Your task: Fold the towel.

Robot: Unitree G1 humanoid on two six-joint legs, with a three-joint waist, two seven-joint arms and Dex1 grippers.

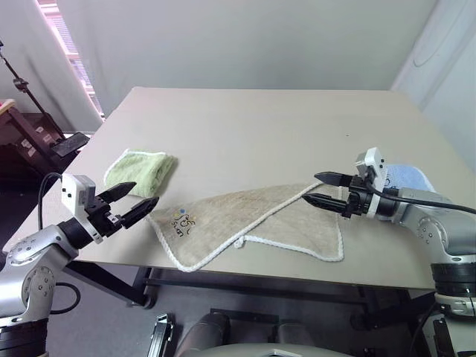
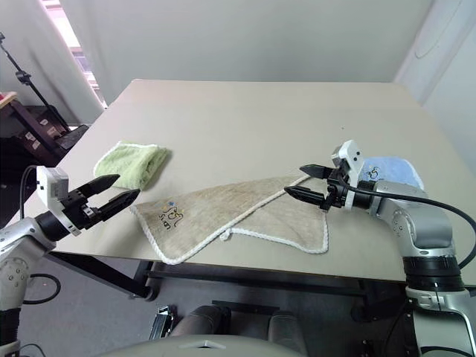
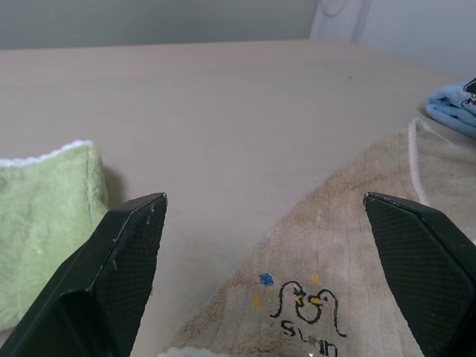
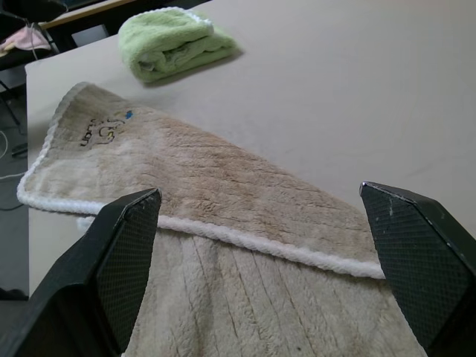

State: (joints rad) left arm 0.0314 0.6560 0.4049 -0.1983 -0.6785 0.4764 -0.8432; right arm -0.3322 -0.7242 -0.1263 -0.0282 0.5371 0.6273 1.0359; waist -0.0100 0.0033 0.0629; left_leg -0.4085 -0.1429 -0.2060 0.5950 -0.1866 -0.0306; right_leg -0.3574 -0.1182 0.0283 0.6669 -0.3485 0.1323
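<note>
Beside the right end effector, head views show a blue towel.

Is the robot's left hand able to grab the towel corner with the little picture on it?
Probably yes. The left gripper is open, pointing at the towel, with its logo corner just ahead and nothing between.
</note>
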